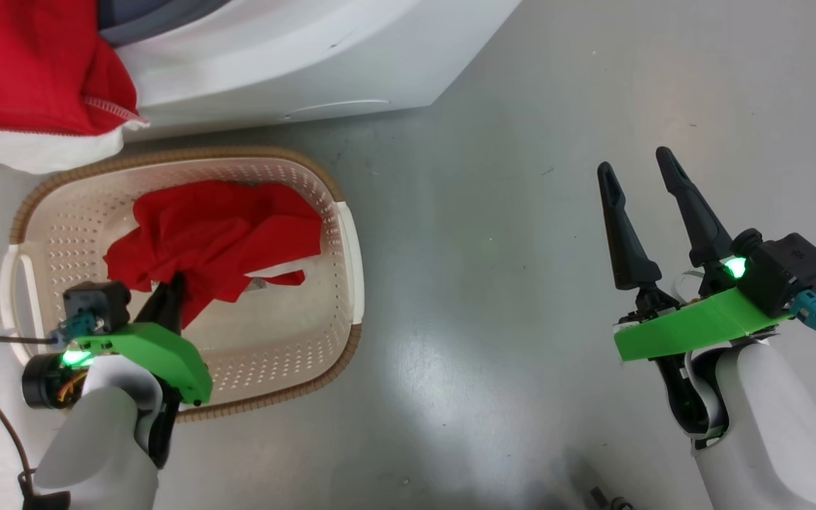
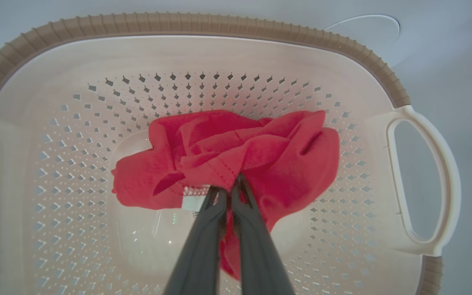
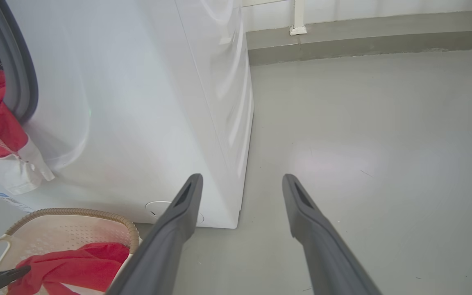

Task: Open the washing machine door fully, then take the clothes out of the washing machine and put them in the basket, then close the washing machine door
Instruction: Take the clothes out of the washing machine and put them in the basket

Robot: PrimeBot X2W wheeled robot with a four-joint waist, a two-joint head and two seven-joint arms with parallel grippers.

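Your head view, one basket point(image 1: 351, 234) holding one plain red garment point(image 1: 217, 234), one red-and-white garment point(image 1: 25, 85) hanging from the washing machine point(image 1: 295, 57), left wrist view, your left gripper point(image 2: 225, 190) clamped on the plain red garment, right wrist view, your right gripper point(image 3: 240, 180) spread wide, empty.

Grey floor point(image 1: 493, 297) beneath basket point(image 1: 287, 354), washing machine point(image 1: 273, 57)

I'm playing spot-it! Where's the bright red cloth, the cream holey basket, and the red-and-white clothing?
Plain bright red cloth garment point(image 2: 228, 151): left wrist view, its crumpled middle.
Cream perforated plastic basket point(image 1: 351, 248): head view, its right rim.
Red garment with white panels point(image 1: 25, 64): head view, its red part.
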